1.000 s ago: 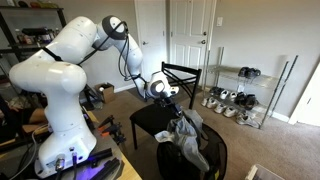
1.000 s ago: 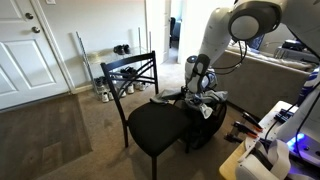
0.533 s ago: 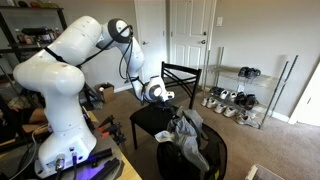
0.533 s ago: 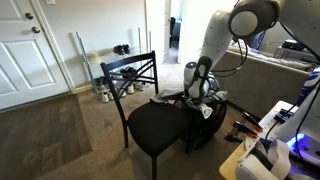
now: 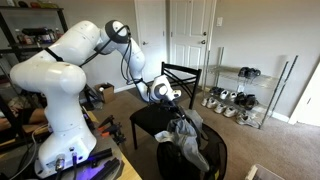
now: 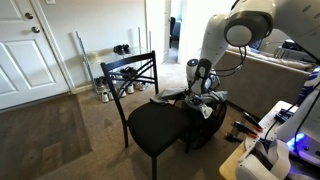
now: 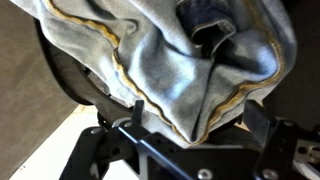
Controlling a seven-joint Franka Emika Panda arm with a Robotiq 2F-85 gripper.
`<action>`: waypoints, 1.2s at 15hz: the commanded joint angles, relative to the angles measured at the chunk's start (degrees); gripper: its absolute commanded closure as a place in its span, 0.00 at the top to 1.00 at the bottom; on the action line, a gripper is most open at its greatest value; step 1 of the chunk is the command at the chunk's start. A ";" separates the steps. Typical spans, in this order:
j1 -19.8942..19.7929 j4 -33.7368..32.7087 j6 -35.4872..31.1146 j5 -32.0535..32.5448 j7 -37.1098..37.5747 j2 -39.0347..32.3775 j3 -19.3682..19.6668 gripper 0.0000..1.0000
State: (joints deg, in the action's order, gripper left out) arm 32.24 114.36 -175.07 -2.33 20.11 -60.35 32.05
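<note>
Arm extended, gripper [image 5: 174, 96] jaws wide apart

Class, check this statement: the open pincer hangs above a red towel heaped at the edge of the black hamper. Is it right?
Not quite. The cloth is no red towel but a faded blue denim garment, its yellow-stitched seams plain in the wrist view. The rest holds: the open pincer hangs above it at the edge of the black hamper.

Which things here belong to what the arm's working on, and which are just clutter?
In hand:
- end effector, open, above the garment
- denim garment, heaped at the hamper's edge
- black hamper under it

Lying about:
- shoe rack
- shoes on it
- white door
- shelving
</note>
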 commanded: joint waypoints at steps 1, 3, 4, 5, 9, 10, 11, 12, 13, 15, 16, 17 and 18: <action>-1.55 -4.39 2.09 -1.03 1.34 -3.11 1.09 1.00; -3.17 -6.83 3.04 -0.74 1.32 -4.50 0.57 1.00; -4.15 -7.87 3.74 -0.55 1.16 -4.89 0.14 1.00; -4.89 -8.69 4.25 -0.32 1.01 -5.22 -0.16 1.00; -7.50 -9.89 4.10 -0.15 0.70 -5.54 -1.15 0.68; -7.83 -9.67 3.92 -0.32 0.94 -5.40 -1.04 0.61; -8.03 -8.70 3.57 -0.55 1.20 -4.67 -0.79 0.54; -8.18 -7.67 3.10 -0.73 1.44 -3.94 -0.49 0.48; -8.21 -6.69 2.49 -0.97 1.89 -3.32 -0.04 0.42; -6.43 -4.60 0.89 -2.10 4.77 -3.03 2.93 0.29; -4.89 -4.21 0.53 -3.08 6.98 -3.83 5.23 0.22; -3.11 -4.20 0.90 -4.40 9.54 -5.10 8.10 0.16; -2.47 -4.53 1.76 -5.56 11.12 -5.97 9.86 0.08</action>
State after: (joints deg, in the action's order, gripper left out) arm 25.49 106.97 -172.95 -4.95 25.88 -65.64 36.11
